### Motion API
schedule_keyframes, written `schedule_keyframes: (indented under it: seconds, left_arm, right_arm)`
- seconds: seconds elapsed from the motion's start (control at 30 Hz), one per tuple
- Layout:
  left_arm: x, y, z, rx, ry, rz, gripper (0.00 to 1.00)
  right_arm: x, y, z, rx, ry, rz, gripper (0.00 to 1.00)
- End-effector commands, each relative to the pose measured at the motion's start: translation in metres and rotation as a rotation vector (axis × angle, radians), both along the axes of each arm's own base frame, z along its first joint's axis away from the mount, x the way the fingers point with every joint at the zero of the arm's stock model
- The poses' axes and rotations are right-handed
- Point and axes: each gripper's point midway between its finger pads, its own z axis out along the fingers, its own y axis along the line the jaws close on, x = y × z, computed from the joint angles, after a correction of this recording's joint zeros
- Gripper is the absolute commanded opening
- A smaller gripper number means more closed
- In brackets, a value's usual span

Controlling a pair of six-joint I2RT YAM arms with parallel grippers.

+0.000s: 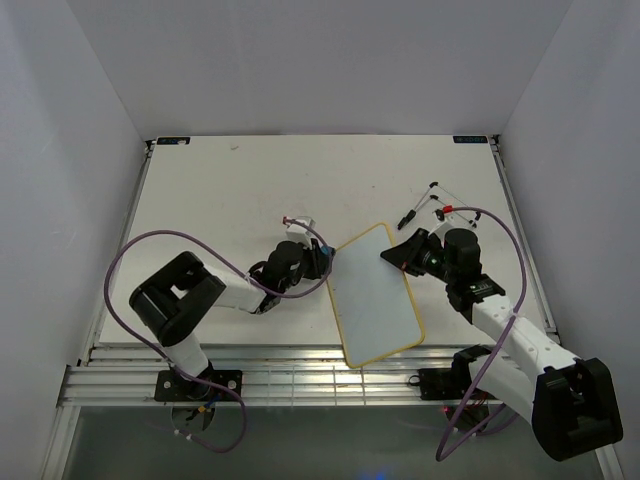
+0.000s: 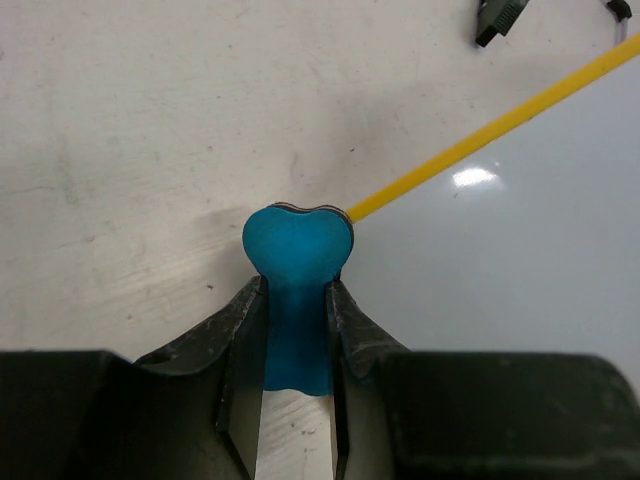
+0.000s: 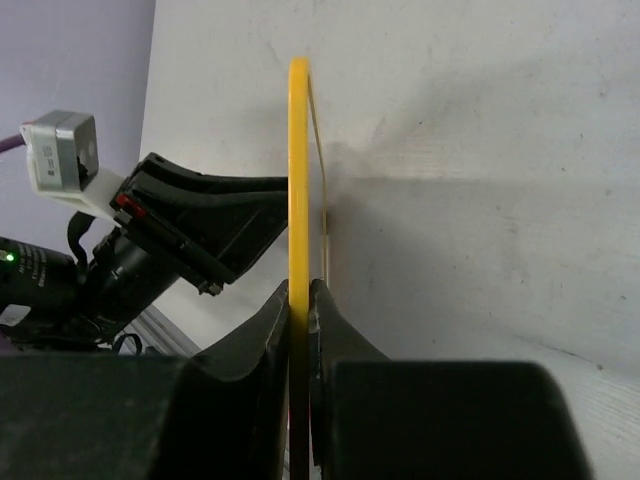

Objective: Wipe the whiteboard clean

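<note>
The whiteboard (image 1: 375, 295), white with a thin tan-yellow frame, lies at the table's front centre; its face looks free of marks. My left gripper (image 1: 322, 260) is shut on the teal bone-shaped eraser (image 2: 297, 270) at the board's left edge; the eraser's head touches the yellow frame (image 2: 480, 130). My right gripper (image 1: 398, 252) is shut on the board's far right edge, and the right wrist view shows the frame (image 3: 298, 180) edge-on between the jaws.
A black marker (image 1: 408, 217) and a thin wire stand with black joints lie beyond the right gripper. White walls enclose the table on three sides. A slotted rail (image 1: 260, 375) runs along the front edge.
</note>
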Motion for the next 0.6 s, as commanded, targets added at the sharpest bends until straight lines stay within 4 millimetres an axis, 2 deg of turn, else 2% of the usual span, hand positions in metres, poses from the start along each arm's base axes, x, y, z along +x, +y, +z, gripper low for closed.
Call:
schedule_keyframes:
  seconds: [0.0, 0.17, 0.2, 0.27, 0.33, 0.43, 0.57]
  left_arm:
    - [-0.002, -0.022, 0.010, -0.020, 0.008, -0.094, 0.00]
    - [-0.021, -0.030, -0.001, 0.034, 0.011, -0.162, 0.00]
    - [-0.031, -0.029, -0.010, 0.066, 0.031, -0.176, 0.00]
    - [-0.039, -0.026, -0.014, 0.084, 0.054, -0.152, 0.00]
    - [-0.049, -0.016, -0.025, 0.087, 0.095, -0.128, 0.00]
    - [-0.066, -0.017, -0.026, 0.047, 0.113, -0.137, 0.00]
    - [-0.089, -0.035, -0.026, 0.063, 0.079, -0.172, 0.00]
  right_arm:
    - [-0.009, 0.013, 0.028, 0.108, -0.065, 0.061, 0.08]
    - [0.000, 0.006, 0.025, 0.090, -0.070, -0.002, 0.08]
    - [0.005, 0.003, 0.028, 0.077, -0.076, -0.033, 0.08]
    - [0.010, 0.000, 0.033, 0.063, -0.095, -0.054, 0.08]
    - [0.015, -0.003, 0.042, 0.069, -0.120, -0.083, 0.08]
    - [0.019, -0.004, 0.048, 0.100, -0.135, -0.113, 0.08]
    - [0.022, -0.006, 0.050, 0.123, -0.135, -0.143, 0.08]
